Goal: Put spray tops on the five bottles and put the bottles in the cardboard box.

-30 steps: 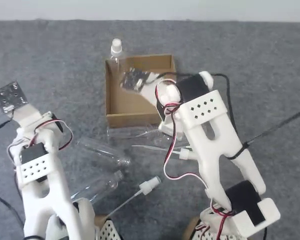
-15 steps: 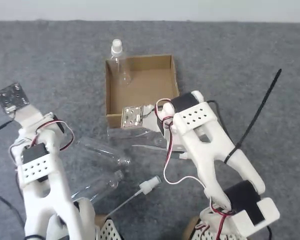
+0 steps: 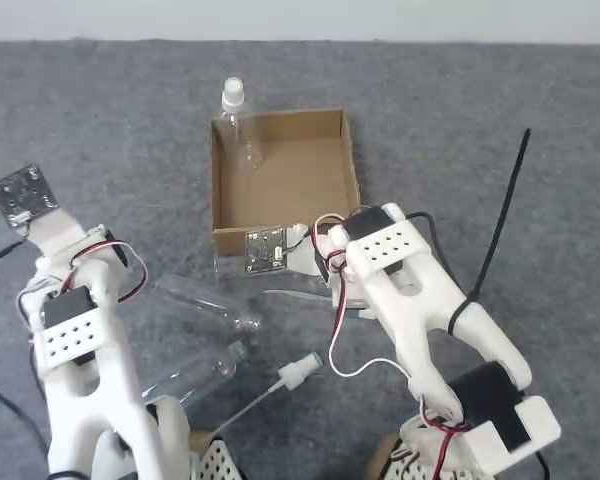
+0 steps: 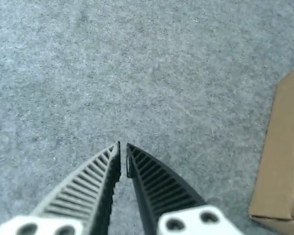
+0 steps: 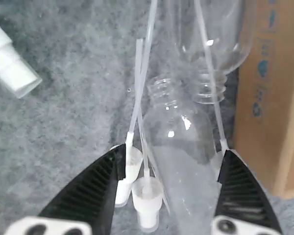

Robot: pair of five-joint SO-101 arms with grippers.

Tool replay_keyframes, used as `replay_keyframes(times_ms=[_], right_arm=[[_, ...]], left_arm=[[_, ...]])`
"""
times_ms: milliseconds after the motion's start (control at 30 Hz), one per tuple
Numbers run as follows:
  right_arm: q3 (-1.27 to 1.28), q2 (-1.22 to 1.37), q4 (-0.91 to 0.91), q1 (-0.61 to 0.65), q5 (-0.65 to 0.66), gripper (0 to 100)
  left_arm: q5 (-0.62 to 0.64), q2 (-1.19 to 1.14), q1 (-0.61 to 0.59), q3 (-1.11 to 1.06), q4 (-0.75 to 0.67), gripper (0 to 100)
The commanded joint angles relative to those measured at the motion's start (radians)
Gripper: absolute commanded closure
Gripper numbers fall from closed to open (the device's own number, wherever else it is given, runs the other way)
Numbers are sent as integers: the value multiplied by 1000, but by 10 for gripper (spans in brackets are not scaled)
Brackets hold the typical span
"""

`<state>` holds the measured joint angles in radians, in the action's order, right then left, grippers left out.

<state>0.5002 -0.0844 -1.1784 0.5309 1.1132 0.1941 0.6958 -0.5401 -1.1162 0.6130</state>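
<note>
**Right pincer straddles an uncapped bottle beside the box**

A clear, open-necked bottle (image 5: 179, 147) lies on the grey carpet (image 5: 63, 137) between the spread fingers of the right pincer (image 5: 174, 156), its neck pointing away past the fingertips. Nothing is pinched yet. Two loose spray tops (image 5: 148, 208) lie just inside one finger, touching or nearly touching the bottle, with their thin tubes running forward along it. A second bottle (image 5: 210, 44) lies beyond the tips, neck towards the first. The cardboard box (image 5: 264, 98) has its wall just outside the other finger.

The step in hand looks like gripping this bottle for capping. The next move calls for closing on the bottle's body alone, without trapping the tubes or tops.

In the high view the right arm folds low, its wrist by the box's near wall. A capped bottle (image 3: 236, 120) stands in the box's far corner.

The left pincer (image 4: 123, 147) hangs over bare carpet, fingers pressed together on nothing, a box corner off to one side
</note>
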Motion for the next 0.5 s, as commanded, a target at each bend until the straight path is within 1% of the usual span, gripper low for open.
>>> replay_keyframes(times_ms=[0, 200, 367, 467], right_arm=[[21, -47, 77, -19, 14, 742], [64, -41, 125, -21, 14, 742], [55, 50, 128, -22, 14, 746], [41, 85, 148, -42, 12, 809]], left_arm=[[-8, 43, 0, 5, 6, 987], [-8, 43, 0, 5, 8, 987], [-8, 48, 0, -5, 3, 987], [-8, 49, 0, -5, 3, 987]])
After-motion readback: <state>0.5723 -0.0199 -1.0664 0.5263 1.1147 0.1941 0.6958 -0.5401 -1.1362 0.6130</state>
